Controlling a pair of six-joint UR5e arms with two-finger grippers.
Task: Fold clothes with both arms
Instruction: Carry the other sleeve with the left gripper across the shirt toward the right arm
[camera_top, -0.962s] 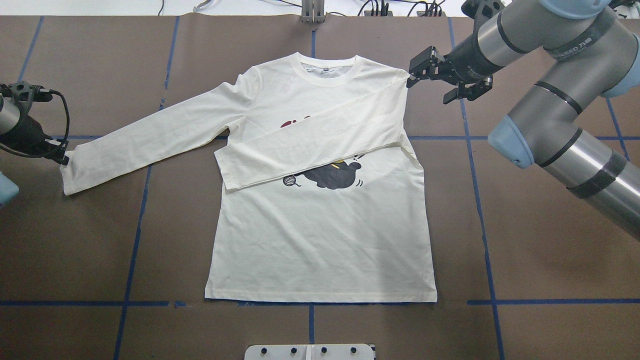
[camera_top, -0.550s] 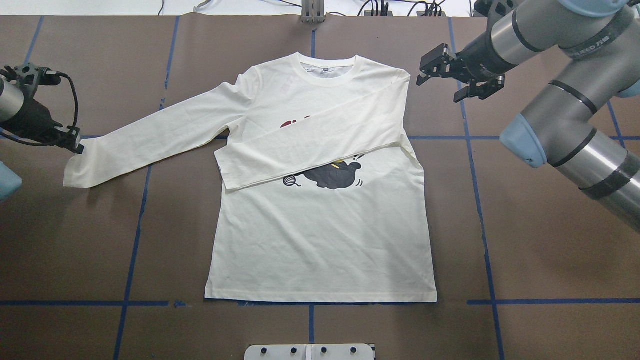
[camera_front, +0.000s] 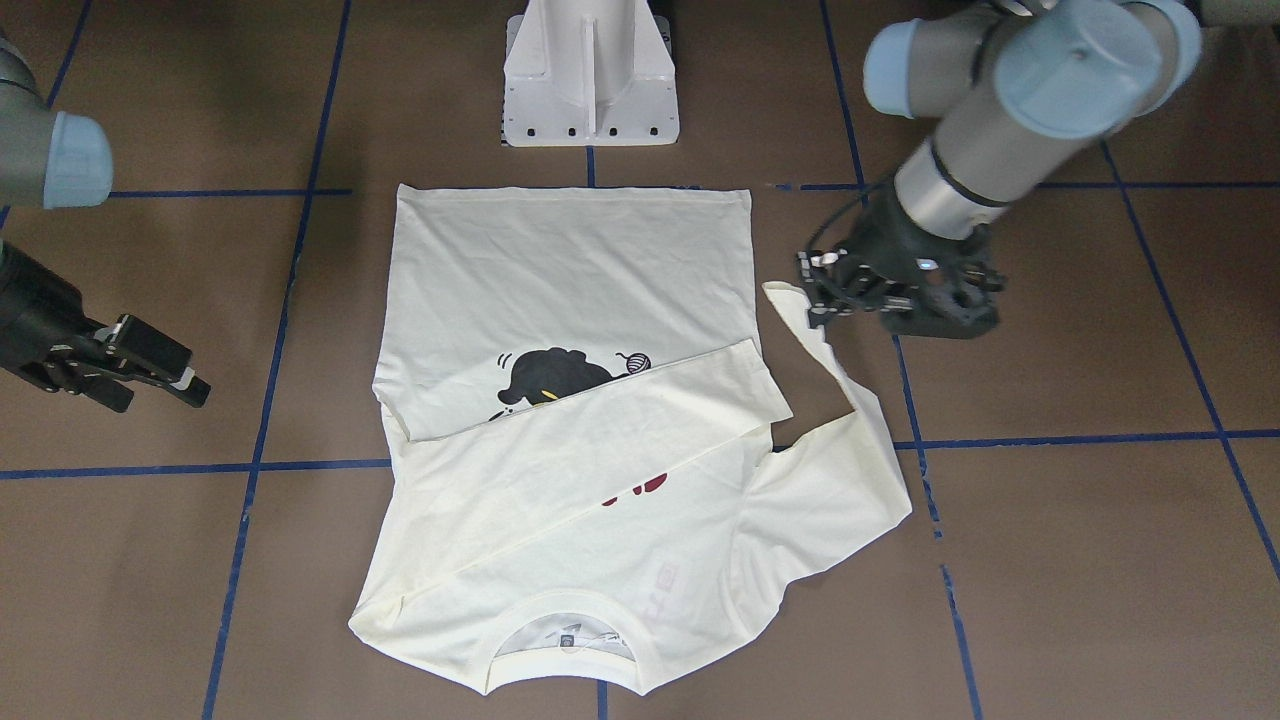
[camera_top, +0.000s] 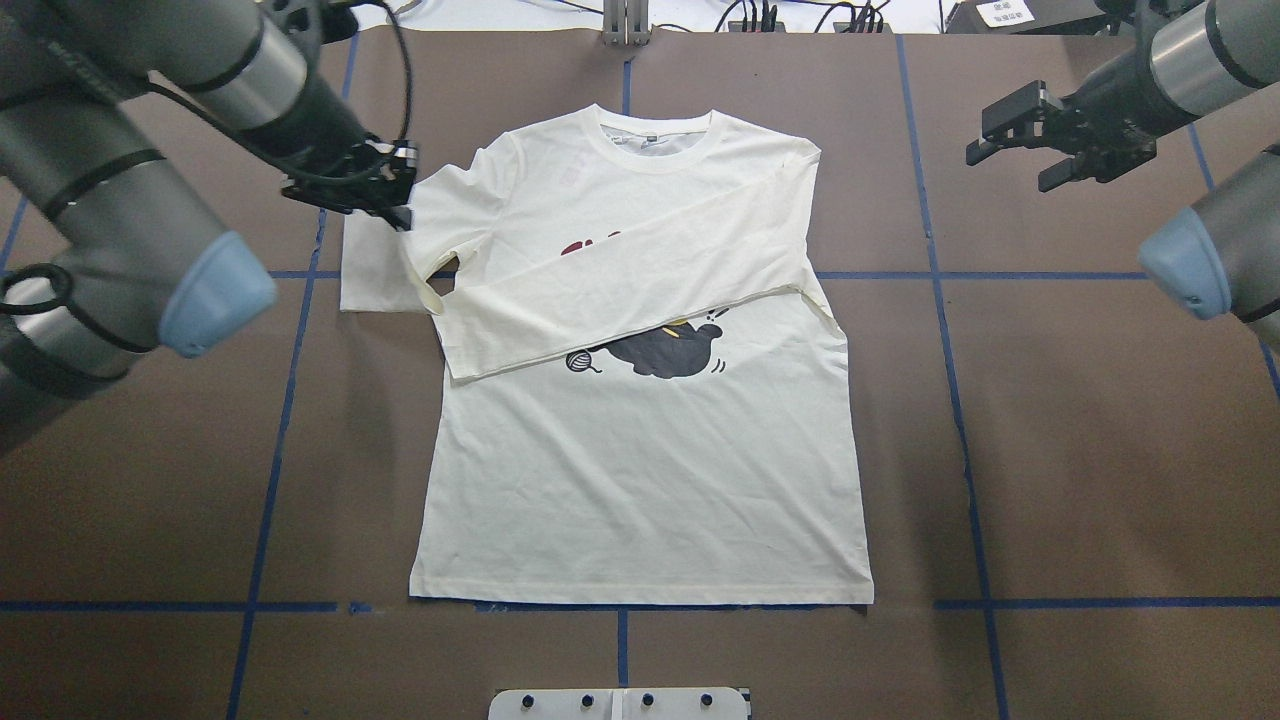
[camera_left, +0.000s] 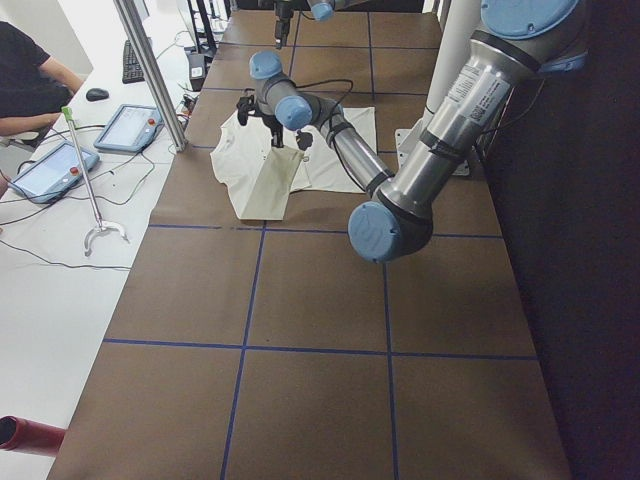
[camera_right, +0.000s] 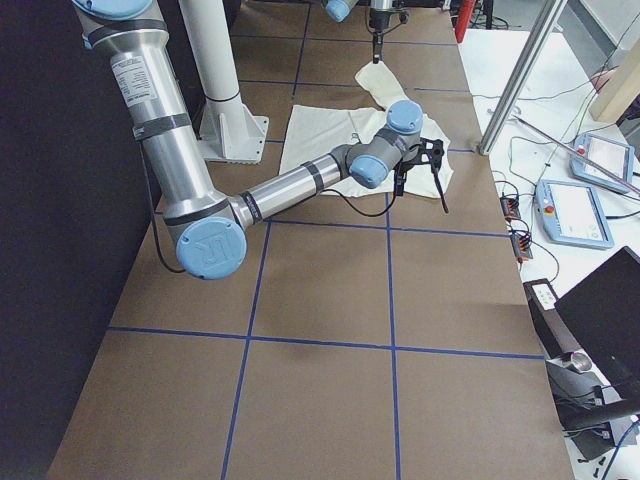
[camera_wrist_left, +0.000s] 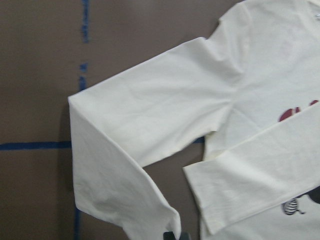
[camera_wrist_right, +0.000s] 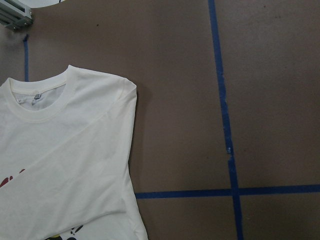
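Observation:
The cream long-sleeved T-shirt (camera_top: 640, 480) lies flat and face up, collar at the far side; it also shows in the front view (camera_front: 560, 270). Its cat print (camera_top: 670, 350) is half covered by one sleeve (camera_top: 620, 290) folded across the chest. My left gripper (camera_top: 398, 212) is shut on the cuff of the other sleeve (camera_top: 372, 270) and holds it raised beside the shoulder, so the sleeve hangs doubled over. In the front view the left gripper (camera_front: 812, 300) pinches the cuff. My right gripper (camera_top: 1008, 170) is open and empty, well off the shirt's other shoulder.
The brown table (camera_top: 1050, 450) is marked with blue tape lines (camera_top: 960, 400). A white pedestal (camera_front: 590, 70) stands at the robot's side, near the hem. A metal post (camera_left: 150, 70) and tablets (camera_left: 125, 128) are beyond the far edge.
My left gripper has carried the sleeve cuff from the far left up and in toward the shirt's shoulder, doubling the sleeve. My right gripper has drawn back to the right, away from the shirt.

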